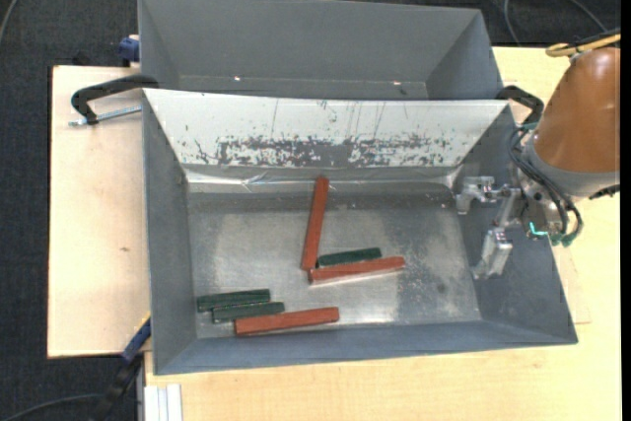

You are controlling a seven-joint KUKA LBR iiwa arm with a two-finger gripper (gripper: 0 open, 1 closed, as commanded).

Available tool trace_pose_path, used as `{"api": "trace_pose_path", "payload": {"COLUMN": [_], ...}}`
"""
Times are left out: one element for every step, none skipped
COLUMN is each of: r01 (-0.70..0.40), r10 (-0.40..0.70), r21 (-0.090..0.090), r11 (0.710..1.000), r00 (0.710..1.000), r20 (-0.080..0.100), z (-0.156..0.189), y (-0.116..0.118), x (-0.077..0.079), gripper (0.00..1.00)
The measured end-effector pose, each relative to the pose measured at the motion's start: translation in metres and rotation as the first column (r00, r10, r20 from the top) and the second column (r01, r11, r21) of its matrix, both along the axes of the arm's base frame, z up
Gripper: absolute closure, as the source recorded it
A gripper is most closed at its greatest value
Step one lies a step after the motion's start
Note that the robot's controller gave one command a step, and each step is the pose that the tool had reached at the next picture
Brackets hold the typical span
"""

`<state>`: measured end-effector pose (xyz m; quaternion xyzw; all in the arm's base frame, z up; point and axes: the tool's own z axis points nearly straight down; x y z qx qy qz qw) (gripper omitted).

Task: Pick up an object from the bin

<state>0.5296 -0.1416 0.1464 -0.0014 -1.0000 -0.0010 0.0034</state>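
Note:
My gripper (484,223) hangs over the right side of the bin, close to the right wall. Its fingers (494,251) stand apart, open, with nothing between them. The loose things nearest to it lie to its left on the bin floor. A red-brown bar (357,270) lies flat, and a dark green bar (348,257) rests along its upper side. A second red-brown bar (315,222) runs from their left ends up towards the back wall.
In the front left corner lie two dark green bars (235,303) side by side and one more red-brown bar (286,320) just in front of them. The arm with its orange cover comes in over the right rim.

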Motion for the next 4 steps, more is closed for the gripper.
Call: {"api": "trace_pose_path", "payload": {"r01": [-0.211,-0.254,-0.251,-0.463], "r10": [0.211,0.254,0.251,0.463], "r21": [0.003,-0.001,-0.003,-0.008], "r11": [0.977,0.967,0.968,0.886], "r00": [0.977,0.967,0.968,0.886], "r20": [0.002,0.013,0.011,0.019], "z": [-0.078,-0.076,-0.076,0.054], "y": [0.074,0.107,0.105,0.103], "x": [-0.007,0.003,0.003,0.002], "gripper": [0.0,0.0,1.0,1.0]}}
